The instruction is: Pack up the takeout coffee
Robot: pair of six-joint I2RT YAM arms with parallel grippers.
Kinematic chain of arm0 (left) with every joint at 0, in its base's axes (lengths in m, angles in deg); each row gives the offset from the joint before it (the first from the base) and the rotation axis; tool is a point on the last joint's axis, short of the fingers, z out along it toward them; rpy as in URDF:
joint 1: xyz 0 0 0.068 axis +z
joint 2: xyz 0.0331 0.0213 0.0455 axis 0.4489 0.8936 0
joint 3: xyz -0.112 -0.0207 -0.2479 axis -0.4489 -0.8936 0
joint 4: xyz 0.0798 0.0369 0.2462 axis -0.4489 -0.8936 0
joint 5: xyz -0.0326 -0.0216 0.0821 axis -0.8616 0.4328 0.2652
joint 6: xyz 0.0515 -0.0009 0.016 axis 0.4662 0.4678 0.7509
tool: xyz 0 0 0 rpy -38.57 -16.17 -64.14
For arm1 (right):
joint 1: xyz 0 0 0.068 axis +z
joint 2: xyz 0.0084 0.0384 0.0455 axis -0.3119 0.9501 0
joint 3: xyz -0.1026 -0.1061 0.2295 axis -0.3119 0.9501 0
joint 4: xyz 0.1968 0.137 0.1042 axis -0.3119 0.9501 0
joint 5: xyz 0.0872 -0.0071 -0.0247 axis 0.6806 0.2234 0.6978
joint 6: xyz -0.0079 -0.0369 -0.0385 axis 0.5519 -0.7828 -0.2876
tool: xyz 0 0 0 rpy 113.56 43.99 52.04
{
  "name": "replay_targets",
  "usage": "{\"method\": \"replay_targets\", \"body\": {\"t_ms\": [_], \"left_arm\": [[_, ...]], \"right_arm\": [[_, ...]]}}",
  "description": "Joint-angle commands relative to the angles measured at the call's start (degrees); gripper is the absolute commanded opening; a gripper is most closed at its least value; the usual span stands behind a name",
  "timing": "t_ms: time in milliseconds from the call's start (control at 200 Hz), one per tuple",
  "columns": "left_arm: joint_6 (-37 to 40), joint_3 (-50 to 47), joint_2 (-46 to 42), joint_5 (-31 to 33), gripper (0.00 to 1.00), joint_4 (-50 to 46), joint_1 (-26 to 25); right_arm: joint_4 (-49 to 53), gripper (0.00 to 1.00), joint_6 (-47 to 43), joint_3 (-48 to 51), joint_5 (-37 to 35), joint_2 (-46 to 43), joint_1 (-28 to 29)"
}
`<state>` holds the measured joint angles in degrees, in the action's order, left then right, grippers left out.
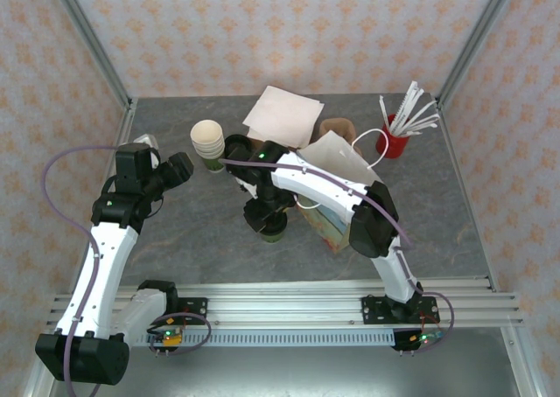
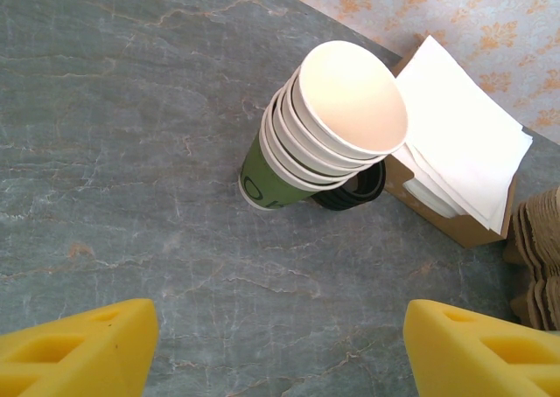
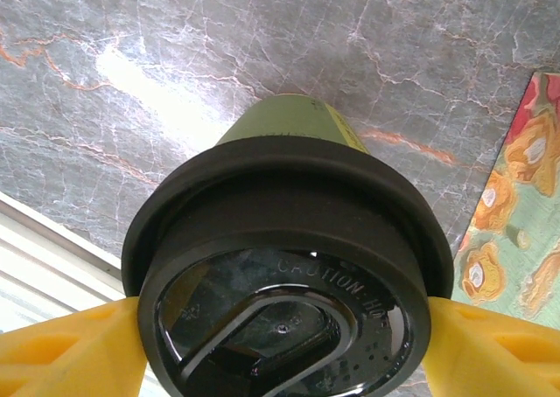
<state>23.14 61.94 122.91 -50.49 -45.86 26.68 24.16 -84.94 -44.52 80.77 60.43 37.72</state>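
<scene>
There is one takeout coffee. It stands upright on the grey table, just beside the one flowered paper bag and not inside it. In the top view the right gripper covers nearly all of the cup, and a small part of the green side shows under it. In the right wrist view the black lid is cut off at the lower edge. The two yellow fingers stand wide apart, one at each side of the lid. I cannot tell whether they press on it or are just off it. The bag is cut off at the picture's edge there.

The left gripper is wide open with nothing between its fingers. It is over bare table, well apart from the coffee.

Before the left gripper leans one stack of lidless cups. I count about five rims, but the lower ones are hard to separate. Behind the stack lie black lids, mostly hidden, so their number is unclear. One pile of white napkins rests on a brown box. One red holder keeps white straws, too thin to count.
</scene>
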Motion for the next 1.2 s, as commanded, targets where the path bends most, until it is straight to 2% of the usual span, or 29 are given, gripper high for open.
{"method": "replay_targets", "body": {"t_ms": [0,475,901,1196], "left_arm": [[0.3,-0.9,-0.5,-0.5,0.75,1.2,0.2],[0.3,-1.1,-0.8,-0.3,0.75,1.1,0.2],[0.3,-1.2,-0.9,-0.4,0.75,1.2,0.2],[0.3,-1.3,-1.0,-0.5,0.75,1.2,0.2]], "right_arm": [[0.4,0.79,-0.8,0.7,-1.2,-2.2,0.3],[1.1,0.77,-1.2,0.7,-1.8,-2.0,0.4],[2.6,0.81,-1.3,-0.5,-2.5,-2.4,0.4],[1.6,0.79,-1.3,0.9,-2.5,-2.4,0.4]]}}
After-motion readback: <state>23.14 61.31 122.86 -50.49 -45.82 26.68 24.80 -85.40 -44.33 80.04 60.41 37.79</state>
